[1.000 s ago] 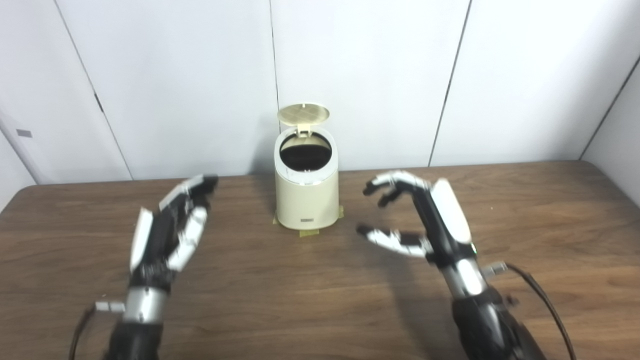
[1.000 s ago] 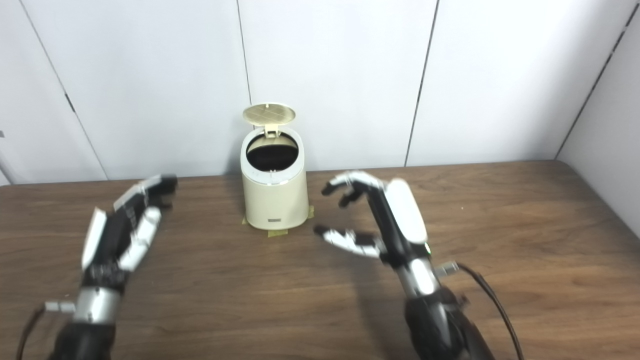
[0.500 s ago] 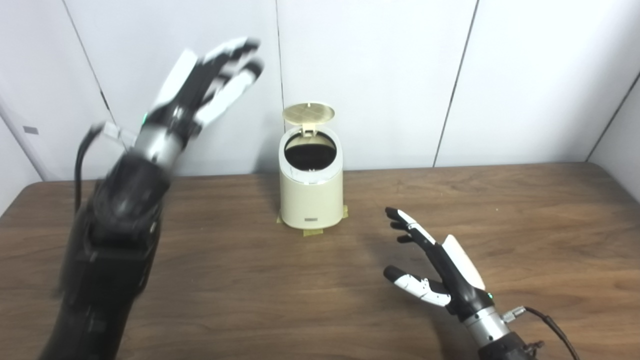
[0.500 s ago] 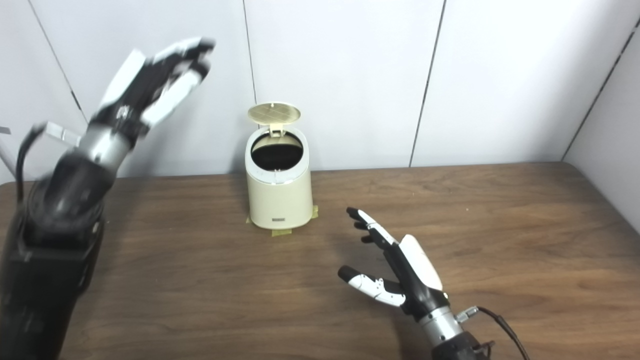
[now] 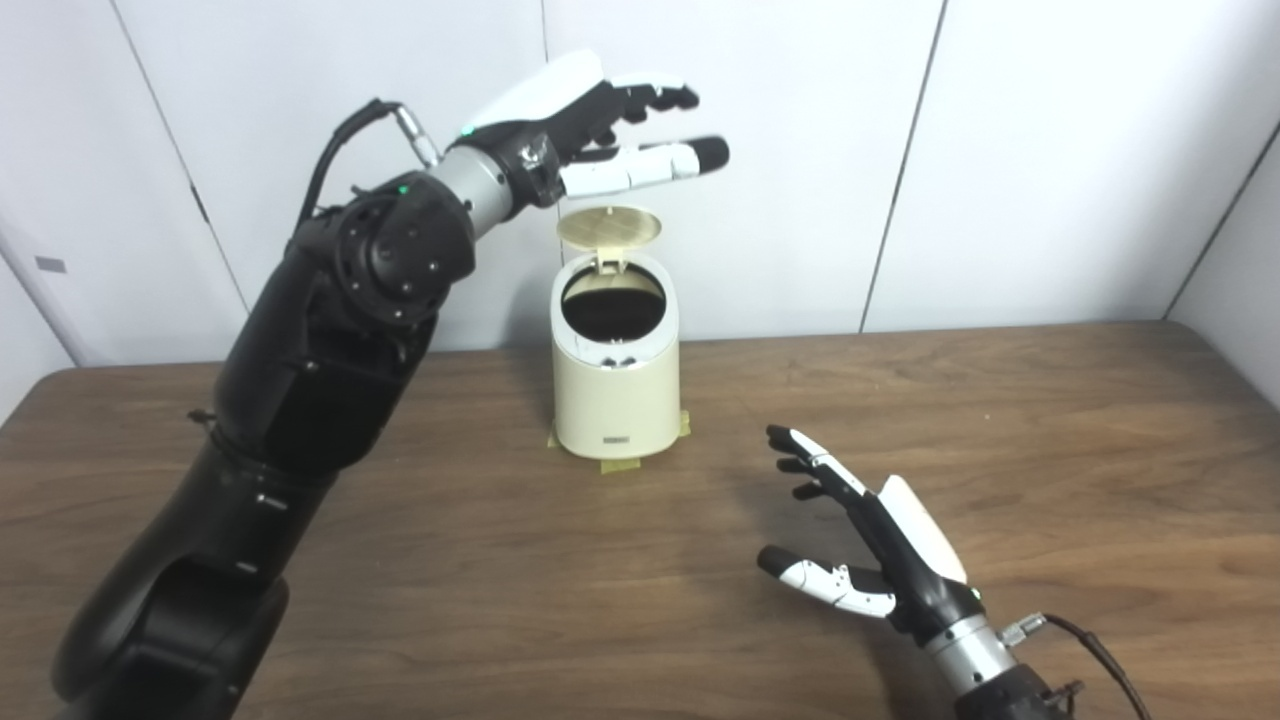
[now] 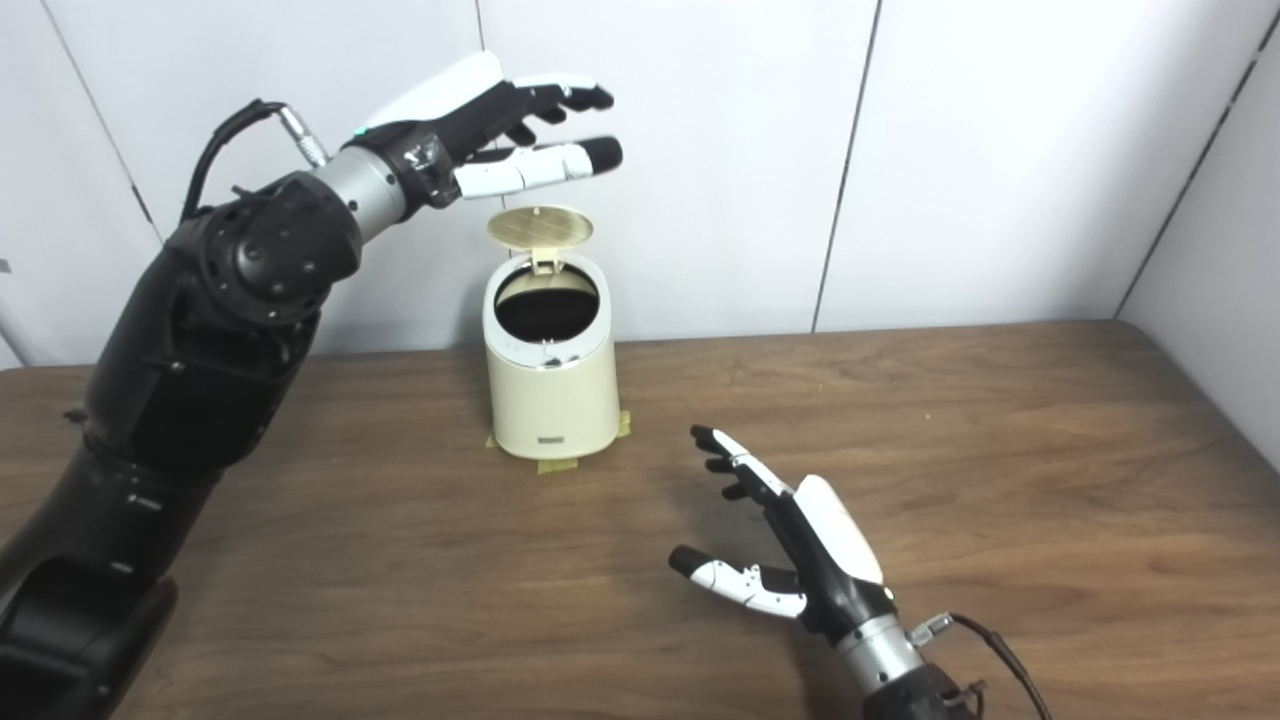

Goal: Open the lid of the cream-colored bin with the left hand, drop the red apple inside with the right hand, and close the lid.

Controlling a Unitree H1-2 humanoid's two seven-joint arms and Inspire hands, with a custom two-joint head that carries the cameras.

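The cream-colored bin (image 5: 615, 375) stands upright near the far edge of the surface (image 5: 1050, 430), left of centre, on strips of tape (image 5: 620, 463). Its lid (image 5: 609, 228) is raised and hinged back, exposing the dark interior; this matches the earlier frames. No red apple is visible on the surface, and the bin's interior is too dark to show contents. The left robot hand (image 5: 590, 125) is now above the bin and lid, not touching either, with fingers extended and apart, holding nothing. Half a second ago it was raised to the left of the bin; one second ago it was low over the surface near the left edge. The right robot hand (image 5: 870, 540) is low over the surface near the front edge, well apart from the bin, fingers spread and holding nothing. It occupies nearly the same position as half a second ago; one second ago it was closer to the bin.
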